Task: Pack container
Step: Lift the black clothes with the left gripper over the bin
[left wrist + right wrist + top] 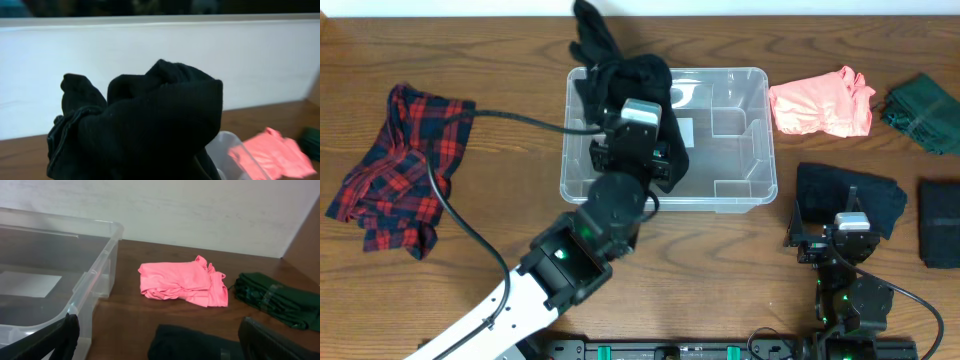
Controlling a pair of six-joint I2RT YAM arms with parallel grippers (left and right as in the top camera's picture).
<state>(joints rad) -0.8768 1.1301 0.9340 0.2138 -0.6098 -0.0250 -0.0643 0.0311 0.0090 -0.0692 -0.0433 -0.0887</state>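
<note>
The clear container (740,190) stands at the table's middle; its near corner shows in the right wrist view (95,275). My left gripper (642,100) is over the container's left half, shut on a black garment (620,60) that is held up in the air. The cloth fills the lower middle of the left wrist view (145,125) and hides the jaws. My right gripper (850,228) is open and empty at the front right, low over a folded black garment (850,192), which also shows in the right wrist view (200,342).
A pink garment (820,103) lies right of the container, and a green one (925,112) beyond it. A dark folded garment (940,222) lies at the right edge. A red plaid garment (400,165) lies far left, under the left arm's cable.
</note>
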